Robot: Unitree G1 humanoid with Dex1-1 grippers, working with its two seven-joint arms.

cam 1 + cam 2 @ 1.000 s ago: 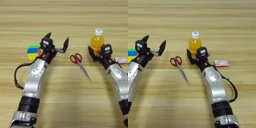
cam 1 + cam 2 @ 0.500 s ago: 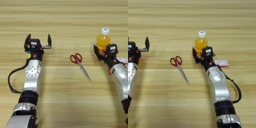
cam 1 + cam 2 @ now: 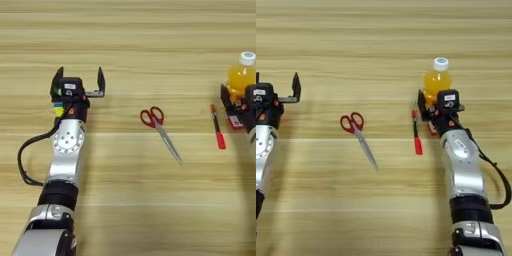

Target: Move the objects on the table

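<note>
- At the table's (image 3: 130, 45) left, my left gripper (image 3: 79, 82) hovers, fingers spread, over the puzzle cube (image 3: 58, 107).
- My right gripper (image 3: 437, 102) sits against the juice bottle (image 3: 437, 82), gripping it.
- Scissors (image 3: 160, 127) and pen (image 3: 217, 132) lie untouched between; next, I'd carry the bottle further right.

Wooden table (image 3: 130, 35) is carrying red-handled scissors (image 3: 159, 127) lying mid-table with blades pointing toward the robot, a red pen (image 3: 416, 133) lying right of them, an orange-juice bottle (image 3: 437, 81) standing upright beyond the pen, and a partly hidden multicoloured cube (image 3: 58, 108) at left.
</note>
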